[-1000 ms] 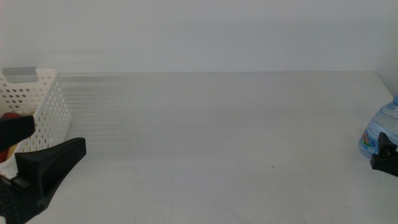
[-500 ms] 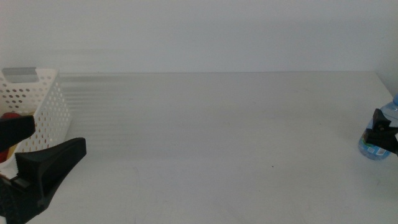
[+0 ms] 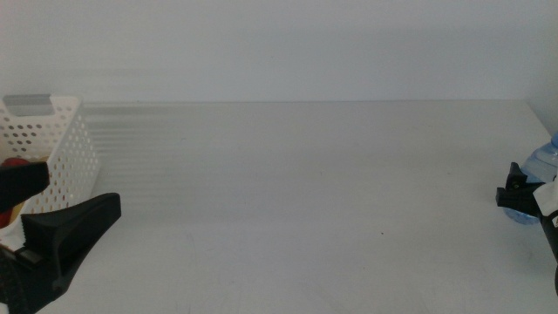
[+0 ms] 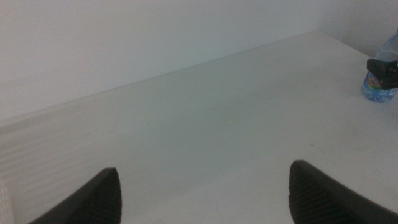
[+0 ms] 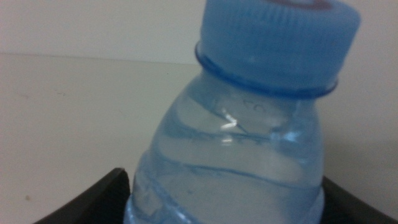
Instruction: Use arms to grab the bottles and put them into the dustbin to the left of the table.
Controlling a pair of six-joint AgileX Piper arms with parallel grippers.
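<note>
A clear water bottle with a blue cap (image 3: 542,164) stands at the right edge of the white table (image 3: 288,192). My right gripper (image 3: 520,196) is open, one jaw on each side of the bottle's body; the right wrist view is filled by the bottle (image 5: 230,155), and the left wrist view shows it far off (image 4: 378,84). My left gripper (image 3: 80,187) waits open and empty at the near left, in front of the white perforated dustbin (image 3: 61,139). Something red (image 3: 13,162) shows inside the dustbin. I cannot tell which bottle it is.
The table's far edge meets a plain white wall. Its right edge runs just behind the water bottle. The left wrist view shows bare tabletop (image 4: 205,124) between the wide-apart jaws of the left gripper (image 4: 205,180).
My right gripper has gone forward from the table's near right edge and moved left, coming around the water bottle. The bottle stands where it was. The left arm has not moved.
</note>
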